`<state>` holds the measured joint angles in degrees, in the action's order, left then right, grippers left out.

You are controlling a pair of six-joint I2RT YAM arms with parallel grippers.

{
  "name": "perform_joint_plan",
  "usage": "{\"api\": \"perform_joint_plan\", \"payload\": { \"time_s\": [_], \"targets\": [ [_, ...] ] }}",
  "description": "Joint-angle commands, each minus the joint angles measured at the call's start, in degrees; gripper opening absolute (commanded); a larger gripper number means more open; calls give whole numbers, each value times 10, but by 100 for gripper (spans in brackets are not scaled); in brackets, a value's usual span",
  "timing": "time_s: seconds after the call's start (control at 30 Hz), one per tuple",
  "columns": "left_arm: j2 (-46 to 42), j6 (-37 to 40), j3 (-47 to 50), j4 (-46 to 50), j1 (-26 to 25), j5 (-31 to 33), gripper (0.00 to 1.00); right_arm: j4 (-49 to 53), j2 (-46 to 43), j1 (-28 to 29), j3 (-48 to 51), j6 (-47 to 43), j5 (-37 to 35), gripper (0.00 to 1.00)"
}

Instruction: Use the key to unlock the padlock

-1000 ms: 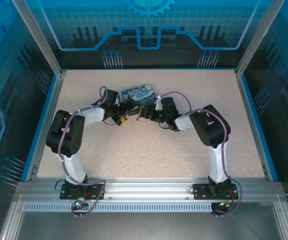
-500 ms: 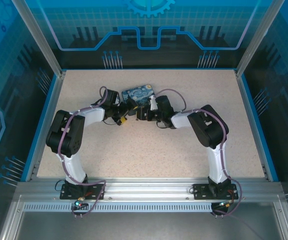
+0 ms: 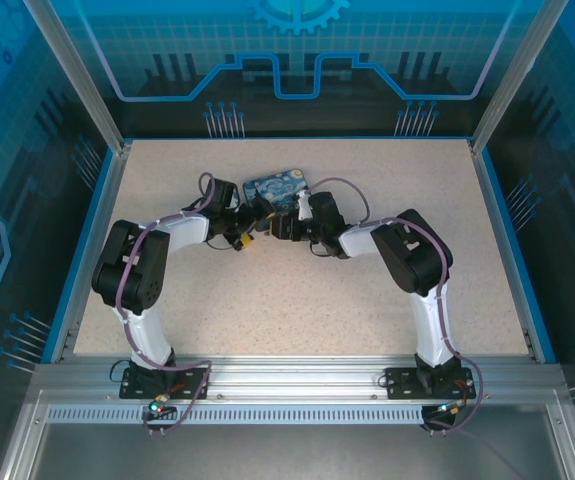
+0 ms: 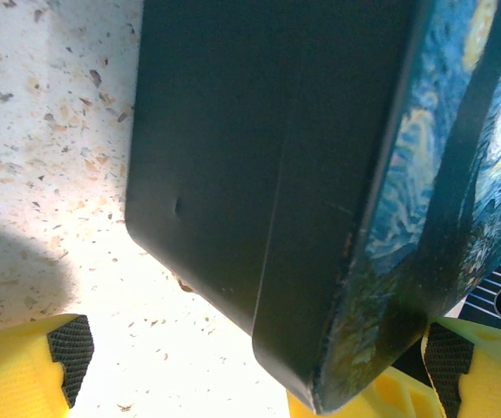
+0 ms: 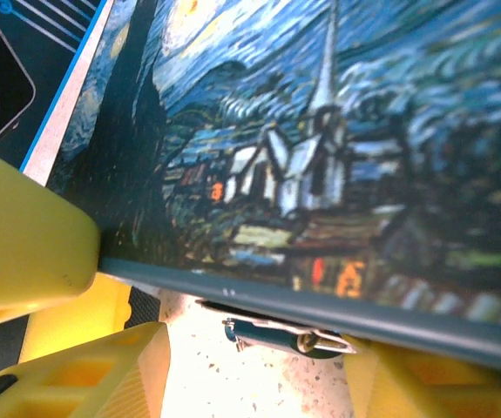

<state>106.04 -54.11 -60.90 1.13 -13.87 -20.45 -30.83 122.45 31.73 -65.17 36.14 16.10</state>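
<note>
Speckled beige tabletop (image 3: pixel 297 300) inside a blue-lit enclosure bears both arms, which bend inward and meet toward 12 o'clock from the table's middle.

The right gripper (image 5: pixel 246 381) stands with its yellow fingers (image 5: pixel 102 374) parted, and bare table shows between them. Just ahead of that gap, at 12 o'clock from the fingertips, hangs a tiny bluish-silver metal piece. It is probably the padlock (image 5: pixel 287 338), though the blur makes that uncertain. It hangs at the box's front, off the table, long side across the view. Its 3 o'clock end comes close to the right-hand finger, and its 9 o'clock end sits clear of the left-hand one. The jaws are not clamped on it. Directly beyond it, again at 12 o'clock, runs the near edge of the painted box (image 5: pixel 337 174), so the padlock hangs just beside that edge. The box's lid, with its night sky, church spire and village, spreads out past it.

The left gripper (image 4: pixel 257 353) is spread wide. One black-padded finger (image 4: pixel 23 366) sits at 7 o'clock in its wrist view, well apart from the box with table between them. The other sits at 5 o'clock, close against the painted side. A rounded corner of the box, showing a dark unpainted face, reaches down between the two fingers, and nothing is clamped.

From above, the left gripper sits at the box's 7 o'clock corner and the right gripper at its 6 o'clock edge, the two near each other.
</note>
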Motion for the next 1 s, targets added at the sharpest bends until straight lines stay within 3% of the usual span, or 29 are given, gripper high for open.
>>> {"api": "perform_joint_plan", "payload": {
  "time_s": [0.0, 0.27, 0.77, 0.97],
  "targets": [
    [10, -4, 10, 1, 5, -9, 99, -3, 1, 6, 24, 44, -73, 55],
    [10, -4, 9, 2, 5, -8, 99, -6, -5, 23, 30, 63, -107, 48],
    [10, -5, 10, 3, 4, -7, 99, -17, -24, 19, 52, 66, -96, 20],
    [9, -5, 11, 4, 4, -6, 99, -36, -32, 14, 59, 82, -86, 3]
  ]
}}
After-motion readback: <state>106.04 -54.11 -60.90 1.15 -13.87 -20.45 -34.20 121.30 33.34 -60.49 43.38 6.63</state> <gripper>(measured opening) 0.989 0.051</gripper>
